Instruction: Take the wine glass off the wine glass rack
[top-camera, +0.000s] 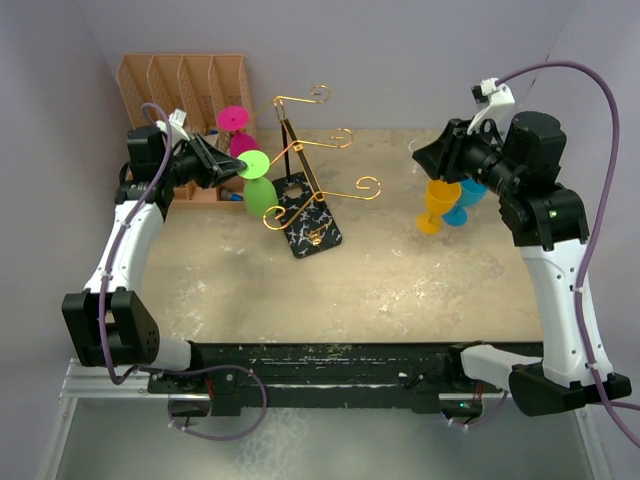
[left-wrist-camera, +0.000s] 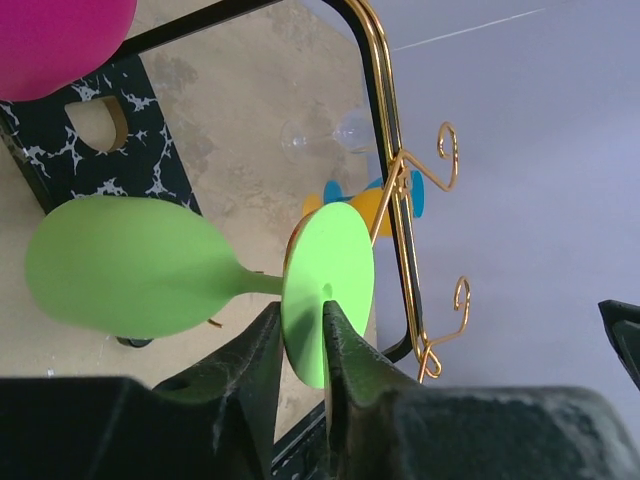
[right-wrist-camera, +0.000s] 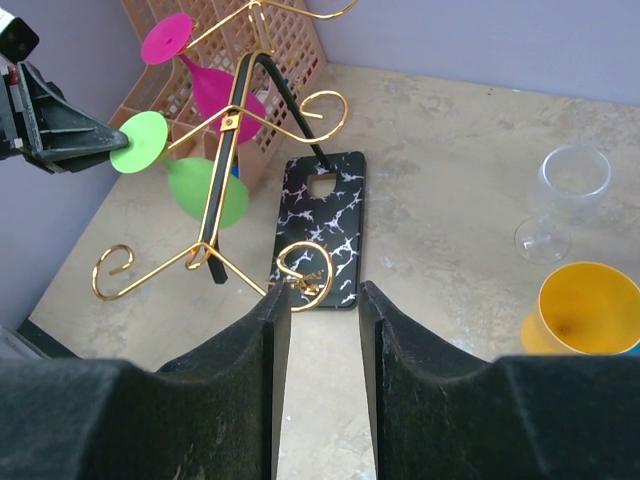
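the green wine glass (top-camera: 260, 195) is found at the left side of the wine glass rack (top-camera: 310, 228), tilted with its bowl lowest. its round foot is between the closing fingers of the left gripper (top-camera: 232, 166); whether the foot rests on the gold wire cannot be told. a pink glass (top-camera: 237, 125) is seen just behind it. the right gripper (right-wrist-camera: 317, 300) is held well to the rack's right, its jaws apart with nothing between them.

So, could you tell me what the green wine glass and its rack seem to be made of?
The green wine glass looks plastic: opaque, evenly coloured, matte. On the wine glass rack, gold arms glint like polished metal wire; the black, white-veined base looks like marble, possibly imitation.
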